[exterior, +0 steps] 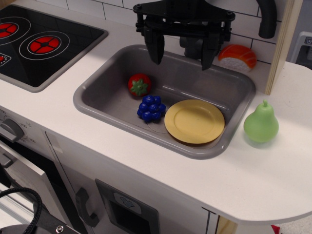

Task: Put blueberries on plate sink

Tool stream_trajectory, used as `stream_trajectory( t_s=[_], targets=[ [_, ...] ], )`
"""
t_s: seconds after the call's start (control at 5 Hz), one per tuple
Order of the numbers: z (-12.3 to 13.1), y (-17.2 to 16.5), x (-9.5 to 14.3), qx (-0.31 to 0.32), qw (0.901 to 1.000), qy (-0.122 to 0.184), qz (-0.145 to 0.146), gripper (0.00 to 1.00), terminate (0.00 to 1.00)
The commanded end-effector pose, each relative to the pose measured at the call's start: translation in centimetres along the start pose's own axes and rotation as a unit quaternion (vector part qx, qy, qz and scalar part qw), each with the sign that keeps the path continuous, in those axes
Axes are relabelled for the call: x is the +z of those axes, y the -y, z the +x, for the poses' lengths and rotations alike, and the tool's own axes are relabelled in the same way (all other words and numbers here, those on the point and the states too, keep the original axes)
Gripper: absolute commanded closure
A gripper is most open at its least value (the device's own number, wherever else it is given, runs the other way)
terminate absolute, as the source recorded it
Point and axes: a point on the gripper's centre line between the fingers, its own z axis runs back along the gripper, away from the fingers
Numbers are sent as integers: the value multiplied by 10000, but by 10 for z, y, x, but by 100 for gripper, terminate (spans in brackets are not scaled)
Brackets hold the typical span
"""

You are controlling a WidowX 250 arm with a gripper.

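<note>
The blueberries [151, 108], a bumpy dark-blue cluster, lie on the floor of the grey sink [92, 105], just left of the mustard-yellow plate [194, 121] and touching or nearly touching its rim. The plate lies flat in the sink's right half with nothing on it. My black gripper [182, 56] hangs open and empty above the back of the sink, its two fingers pointing down, well above and behind the blueberries.
A red toy strawberry [139, 85] sits in the sink behind the blueberries. A green pear [261, 124] stands on the white counter right of the sink. A salmon sushi piece [237, 57] lies behind the sink. The black stovetop [44, 44] is at left.
</note>
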Motion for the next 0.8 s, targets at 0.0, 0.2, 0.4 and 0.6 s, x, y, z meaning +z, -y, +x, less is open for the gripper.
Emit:
stream_trajectory(
  t_s=[0.0, 0.2, 0.4, 0.6],
  targets=[
    [0, 0, 0, 0, 10000, 0, 0, 0, 0],
    [9, -15, -14, 338, 9990, 217, 205, 0, 0],
    [17, -28, -24, 546, 9973, 297, 397, 0, 0],
    [31, -44, -41, 722, 9950, 387, 575, 0, 0]
  ],
)
